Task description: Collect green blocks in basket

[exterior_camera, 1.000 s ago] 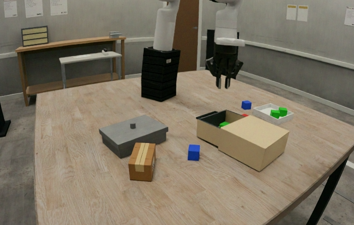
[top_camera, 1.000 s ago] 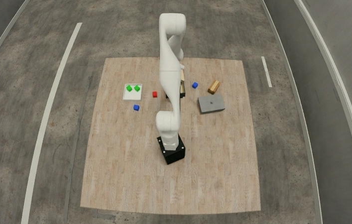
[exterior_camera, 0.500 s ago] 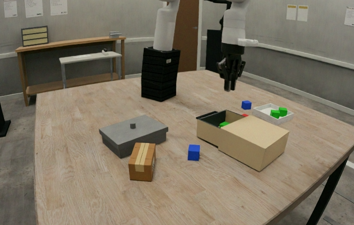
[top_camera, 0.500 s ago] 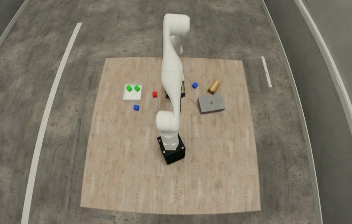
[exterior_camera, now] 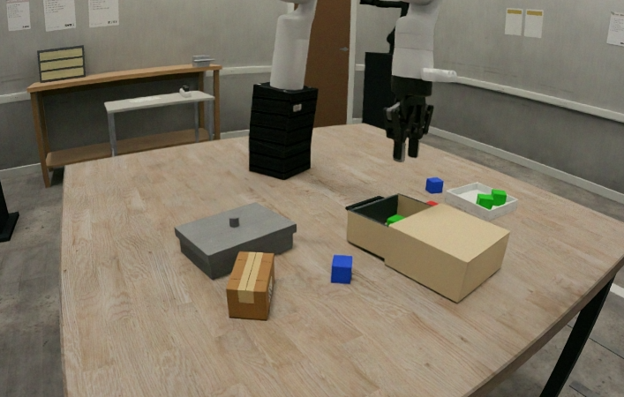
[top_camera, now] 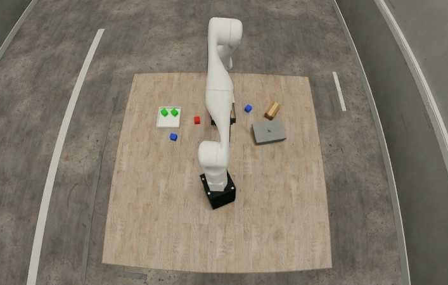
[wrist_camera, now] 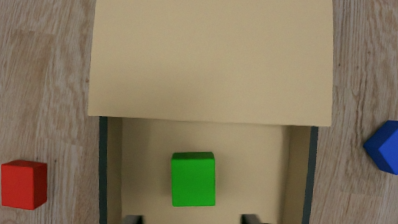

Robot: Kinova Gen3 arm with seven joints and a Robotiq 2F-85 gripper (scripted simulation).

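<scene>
The light wooden cabinet [exterior_camera: 445,246] has its drawer [exterior_camera: 383,209] pulled open, with a green block [wrist_camera: 193,178] lying inside; the block also shows in the exterior view [exterior_camera: 394,218]. My gripper [exterior_camera: 405,147] hangs open and empty well above the drawer; its fingertips show at the bottom of the wrist view [wrist_camera: 192,219]. The white basket [top_camera: 168,116] holds two green blocks [top_camera: 168,112], seen too in the exterior view [exterior_camera: 492,198]. The grey metal box [exterior_camera: 235,236] has its lid on, with a small knob [exterior_camera: 234,221].
A red block [wrist_camera: 23,183] lies left of the drawer. Blue blocks lie near the basket [exterior_camera: 433,184] and in front of the cabinet [exterior_camera: 342,268]. A taped cardboard box [exterior_camera: 251,284] stands by the metal box. The arm's black base [exterior_camera: 281,129] is at the back.
</scene>
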